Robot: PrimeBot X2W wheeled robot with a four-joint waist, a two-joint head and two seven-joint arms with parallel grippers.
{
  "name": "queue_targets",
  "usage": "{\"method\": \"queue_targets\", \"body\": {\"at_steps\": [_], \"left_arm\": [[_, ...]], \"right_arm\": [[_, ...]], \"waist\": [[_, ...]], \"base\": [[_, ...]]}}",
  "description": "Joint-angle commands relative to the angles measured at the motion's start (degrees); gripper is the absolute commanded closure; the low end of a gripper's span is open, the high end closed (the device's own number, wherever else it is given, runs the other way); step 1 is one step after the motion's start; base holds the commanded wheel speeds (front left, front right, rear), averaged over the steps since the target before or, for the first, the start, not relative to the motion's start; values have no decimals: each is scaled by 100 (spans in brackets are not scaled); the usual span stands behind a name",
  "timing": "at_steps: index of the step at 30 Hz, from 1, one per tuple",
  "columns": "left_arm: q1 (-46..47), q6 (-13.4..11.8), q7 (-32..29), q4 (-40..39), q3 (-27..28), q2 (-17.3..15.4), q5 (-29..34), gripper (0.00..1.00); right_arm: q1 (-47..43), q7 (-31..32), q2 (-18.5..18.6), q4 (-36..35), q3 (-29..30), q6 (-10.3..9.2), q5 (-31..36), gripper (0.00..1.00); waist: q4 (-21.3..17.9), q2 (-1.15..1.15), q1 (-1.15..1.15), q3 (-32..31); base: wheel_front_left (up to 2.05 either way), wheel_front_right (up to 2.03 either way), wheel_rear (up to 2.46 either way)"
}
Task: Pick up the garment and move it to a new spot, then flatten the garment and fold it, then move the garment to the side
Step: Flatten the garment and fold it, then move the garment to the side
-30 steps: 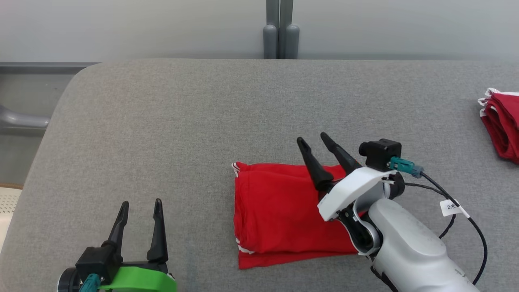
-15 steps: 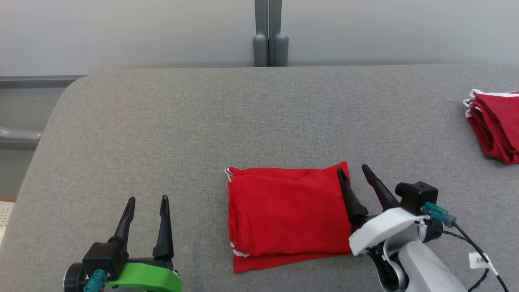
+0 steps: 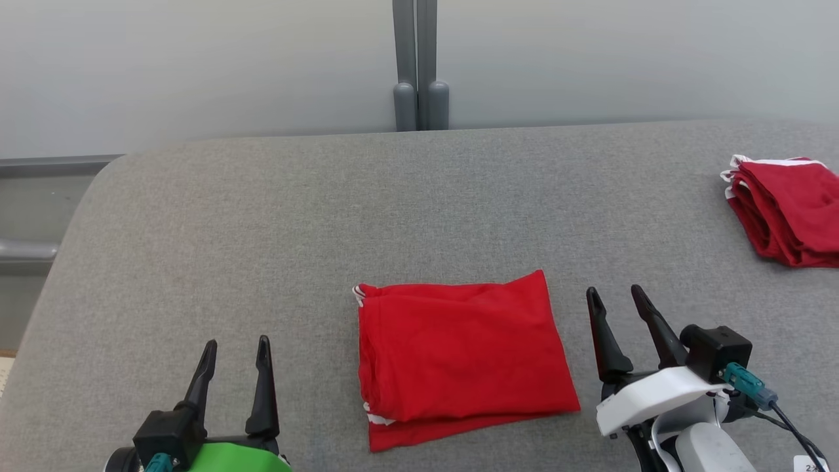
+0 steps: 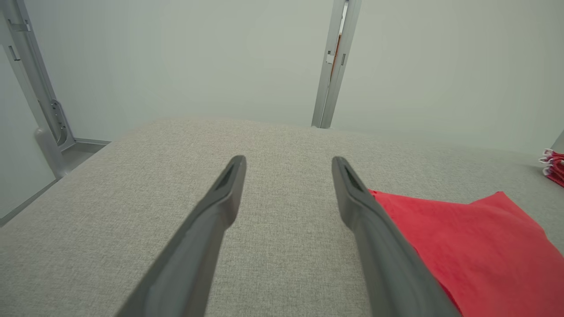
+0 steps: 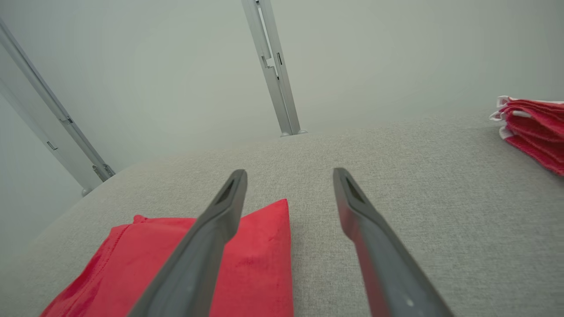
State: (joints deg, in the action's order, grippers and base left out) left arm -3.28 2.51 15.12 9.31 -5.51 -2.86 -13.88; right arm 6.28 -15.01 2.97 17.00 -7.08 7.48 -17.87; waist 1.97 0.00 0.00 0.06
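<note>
The garment (image 3: pixel 462 357) is red with white trim and lies folded into a rectangle on the grey padded table (image 3: pixel 275 223), near the front middle. It also appears as the garment (image 4: pixel 476 246) in the left wrist view and the garment (image 5: pixel 246 268) in the right wrist view. My left gripper (image 3: pixel 236 351) stands open at the lower left, well apart from the cloth, with nothing between its fingers. Just right of the garment's right edge, my right gripper (image 3: pixel 615 296) is open and empty, clear of the fabric.
A stack of folded red garments (image 3: pixel 783 216) rests at the table's far right edge, also seen as the stack (image 5: pixel 531 130) in the right wrist view. A grey post (image 3: pixel 416 65) rises behind the table against a pale wall. The table's left corner is rounded.
My right gripper has drawn back off the garment to its right side, leaving the folded cloth uncovered. The head camera has tilted, so the whole scene sits lower. The left gripper kept its place.
</note>
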Motion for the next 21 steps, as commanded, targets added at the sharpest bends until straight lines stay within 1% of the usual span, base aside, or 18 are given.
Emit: {"method": "queue_targets", "body": {"at_steps": [1, 10, 21], "left_arm": [[-77, -23, -1, -10, 23, -9, -10, 0], [-121, -2, -1, -20, 63, -9, 4, 0], [-178, 16, -1, -23, 66, -9, 21, 0]], "right_arm": [[-87, -21, -2, -34, 28, 2, 24, 0], [-161, -21, -6, -48, -26, 2, -114, 0], [-177, -21, -5, -14, -16, 2, -64, 0]], "waist": [[-41, 0, 0, -49], [-119, 0, 0, -140], [-126, 0, 0, -158]], "base": [[0, 0, 0], [0, 0, 0], [0, 0, 0]]}}
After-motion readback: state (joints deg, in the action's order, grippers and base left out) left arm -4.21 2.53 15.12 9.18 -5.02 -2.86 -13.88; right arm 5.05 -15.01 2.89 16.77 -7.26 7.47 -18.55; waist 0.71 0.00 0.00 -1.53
